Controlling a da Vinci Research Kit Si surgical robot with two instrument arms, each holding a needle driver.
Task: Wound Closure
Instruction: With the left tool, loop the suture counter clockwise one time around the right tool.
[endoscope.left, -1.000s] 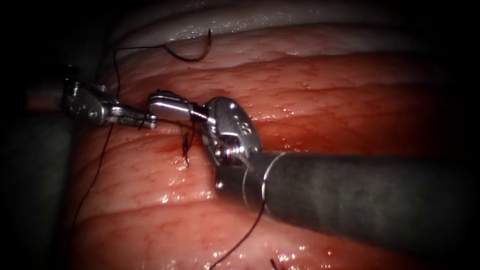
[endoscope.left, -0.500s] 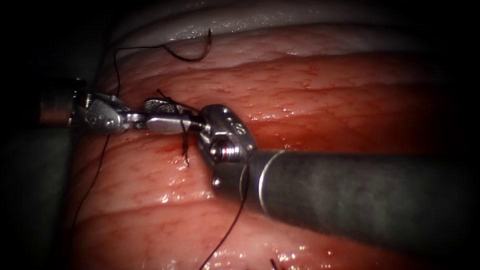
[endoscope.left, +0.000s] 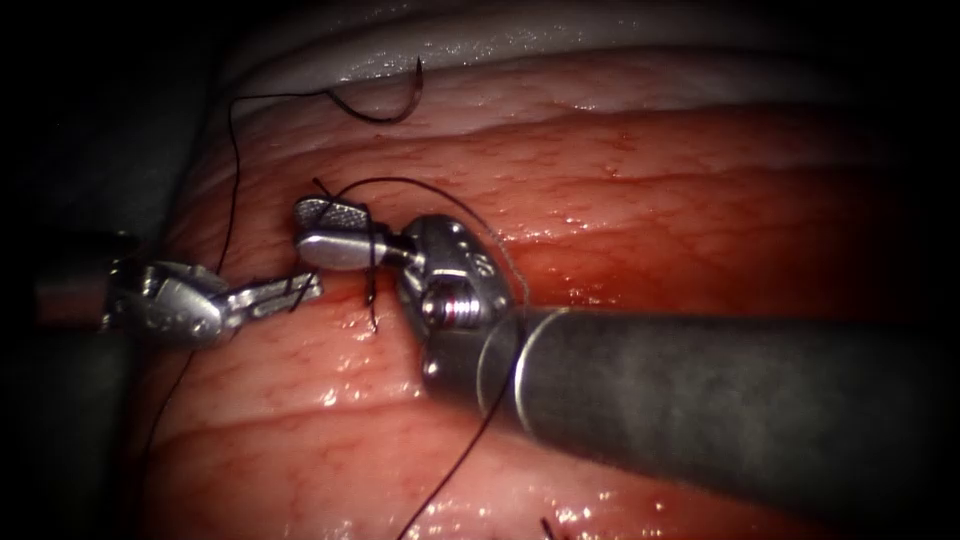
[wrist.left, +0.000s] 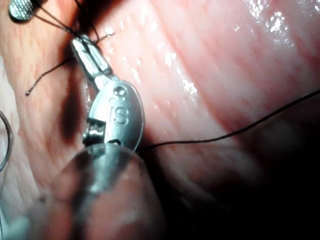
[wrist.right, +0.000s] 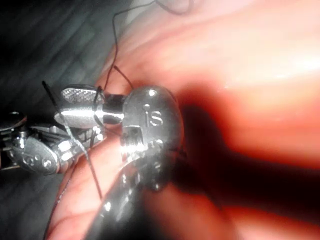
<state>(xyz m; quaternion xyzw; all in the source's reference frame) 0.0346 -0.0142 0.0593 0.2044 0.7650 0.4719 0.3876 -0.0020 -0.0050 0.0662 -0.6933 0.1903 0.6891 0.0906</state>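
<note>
Endoscope view: the needle (endoscope.left: 385, 108) is lying free on the tissue (endoscope.left: 650, 200), well above the cut; the left tool (endoscope.left: 290, 290) is clenching thread (endoscope.left: 420, 185) looped around the right tool (endoscope.left: 335, 228), fingers parted, empty. Left wrist view: its tool (wrist.left: 87, 52) is gripping thread. Right wrist view: its tool (wrist.right: 80, 105) is gaping. Judging by this, knot-tying remains unfinished.

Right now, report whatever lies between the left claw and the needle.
The right claw, open with thread looped over it, sits between the left claw, shut on thread, and the needle, which lies free on the tissue beyond.
</note>
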